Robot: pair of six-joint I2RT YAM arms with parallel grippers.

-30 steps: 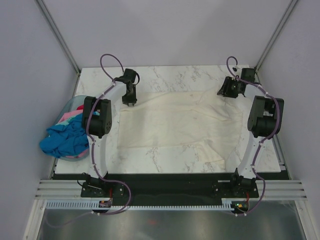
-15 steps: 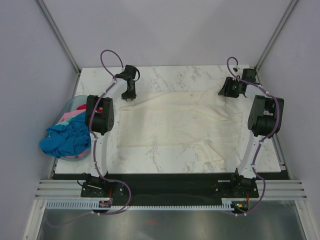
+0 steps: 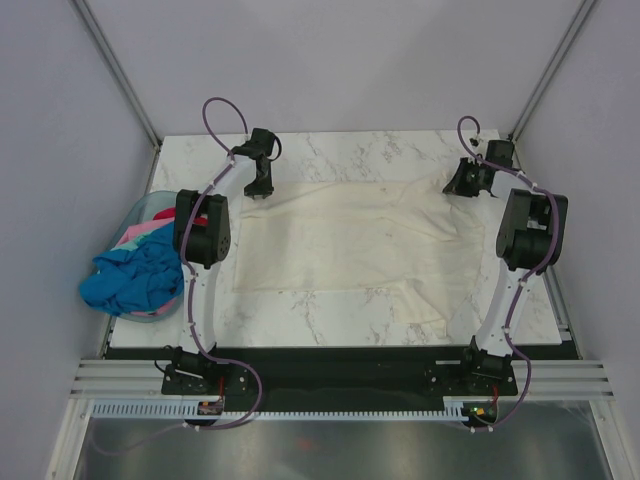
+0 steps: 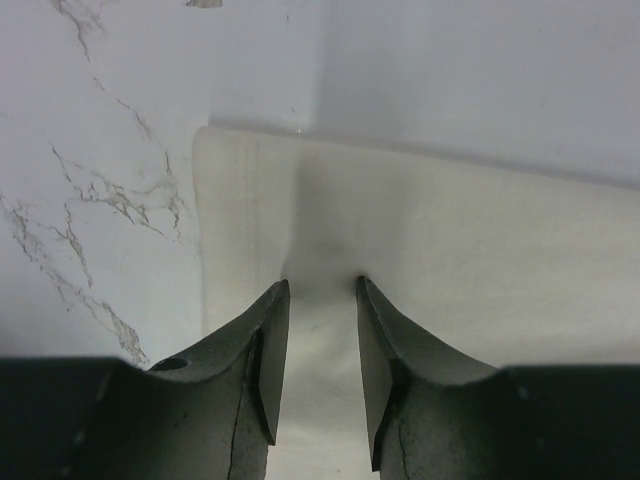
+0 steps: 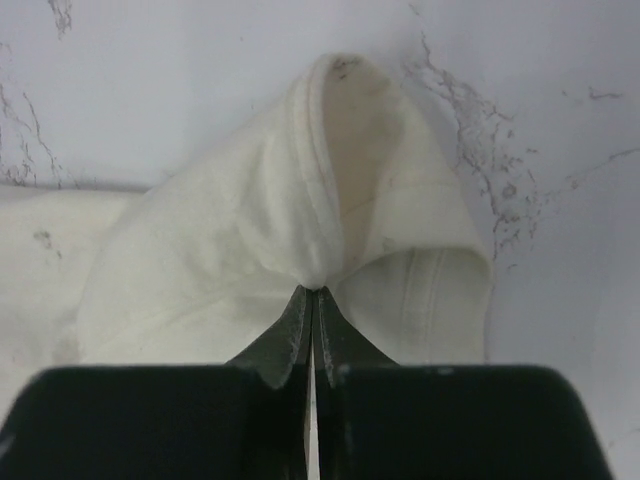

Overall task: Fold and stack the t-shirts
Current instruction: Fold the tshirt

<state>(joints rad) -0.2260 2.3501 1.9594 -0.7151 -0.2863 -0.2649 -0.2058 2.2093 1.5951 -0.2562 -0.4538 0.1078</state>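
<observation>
The cream-white t-shirt [image 3: 350, 235] lies spread on the bench [image 3: 340, 150]. My right tool [image 5: 313, 292] pinches its far right corner; my left tool [image 4: 322, 295] stands half wide astride the far left corner. Lifting now, the left side could slip and the fold go crooked

The left arm [image 3: 193, 300] and right arm [image 3: 500, 305] are built alike: slim white links joined by bulky black motor housings. A purple cable [image 3: 223, 100] arches over each wrist and trails down the link to the black bases [image 3: 195, 372], where it loops again. The fingers [image 4: 262, 360] are dark grey and smooth, tapering to thin tips.
</observation>
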